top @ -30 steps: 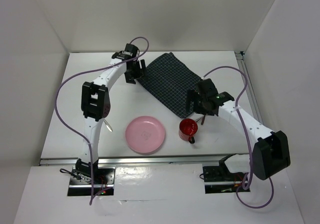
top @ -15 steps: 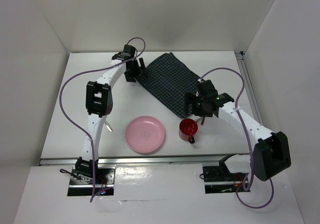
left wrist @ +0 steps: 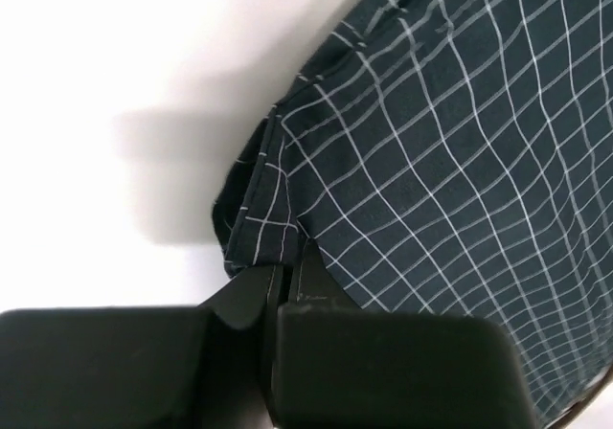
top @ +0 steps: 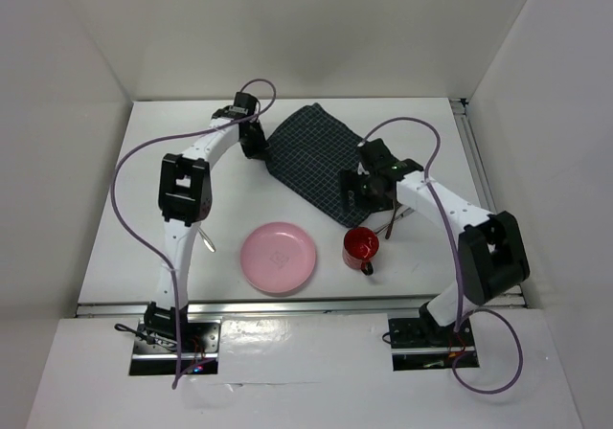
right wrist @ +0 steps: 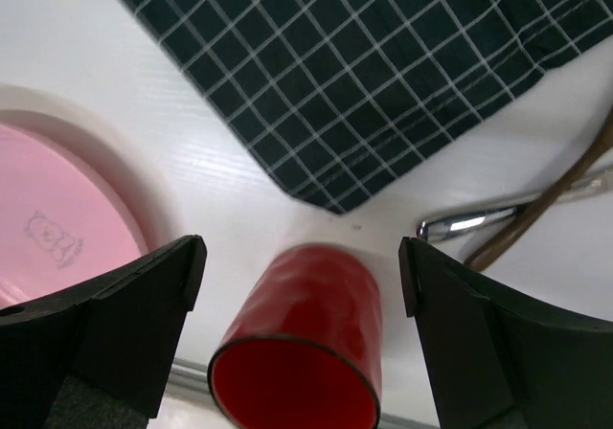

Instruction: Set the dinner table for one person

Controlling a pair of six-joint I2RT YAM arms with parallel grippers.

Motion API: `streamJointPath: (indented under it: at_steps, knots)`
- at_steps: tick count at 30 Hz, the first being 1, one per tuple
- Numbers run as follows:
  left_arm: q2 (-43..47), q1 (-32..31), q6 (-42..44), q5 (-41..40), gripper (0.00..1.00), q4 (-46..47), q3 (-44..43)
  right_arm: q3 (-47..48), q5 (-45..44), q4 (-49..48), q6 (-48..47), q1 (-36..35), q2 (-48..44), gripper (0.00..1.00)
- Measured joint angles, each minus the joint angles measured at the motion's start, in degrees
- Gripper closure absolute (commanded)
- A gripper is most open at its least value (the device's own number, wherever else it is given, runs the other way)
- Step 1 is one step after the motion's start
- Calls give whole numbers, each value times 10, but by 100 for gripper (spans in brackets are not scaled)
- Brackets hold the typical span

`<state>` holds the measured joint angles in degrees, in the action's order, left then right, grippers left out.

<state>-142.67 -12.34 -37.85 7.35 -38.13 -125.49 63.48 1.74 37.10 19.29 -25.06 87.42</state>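
The dinner table [top: 144, 190] is a white tabletop. A dark navy checked cloth [top: 316, 161] lies at its back middle. My left gripper [top: 257, 144] is shut on the cloth's left corner; the left wrist view shows the cloth [left wrist: 431, 161] bunched between the closed fingers [left wrist: 251, 300]. My right gripper [top: 359, 191] hovers open over the cloth's near corner. In the right wrist view the red cup [right wrist: 306, 343] stands below the wide-apart fingers [right wrist: 124, 324], untouched. A pink plate [top: 278, 257] lies left of the red cup [top: 361, 247].
A metal utensil handle [right wrist: 469, 223] and a brown stick [right wrist: 556, 194] lie right of the cup, near the cloth's [right wrist: 364, 75] corner. Another small utensil [top: 208, 240] pokes out beside the left arm. Metal rails [top: 479, 170] edge the table on the right and at the front.
My left gripper has shut on the cloth's left corner. My right arm has shifted a little left, still over the cloth's near corner.
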Motion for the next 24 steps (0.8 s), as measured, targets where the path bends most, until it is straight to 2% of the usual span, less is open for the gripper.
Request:
streamJointPath:
  at_steps: [3, 9, 15, 19, 23, 24]
  knots:
    - [63, 8, 2, -24, 100, -5, 79, 19, -13, -2, -15, -12, 38, 12]
    - [166, 41, 3, -80, 100, -2, 149, 59, -26, -3, -17, -36, 103, 12]
    - [283, 97, 2, -105, 100, 27, 331, 99, 3, -14, 16, -37, 123, 22]
    - [287, 129, 1, -109, 100, 30, 381, 108, 8, -27, 12, -59, 131, 27]
    - [288, 132, 1, -114, 100, 31, 404, 139, 4, -28, 4, -110, 170, 27]
    - [288, 131, 0, -114, 100, 30, 407, 148, 3, -28, 7, -119, 181, 22]
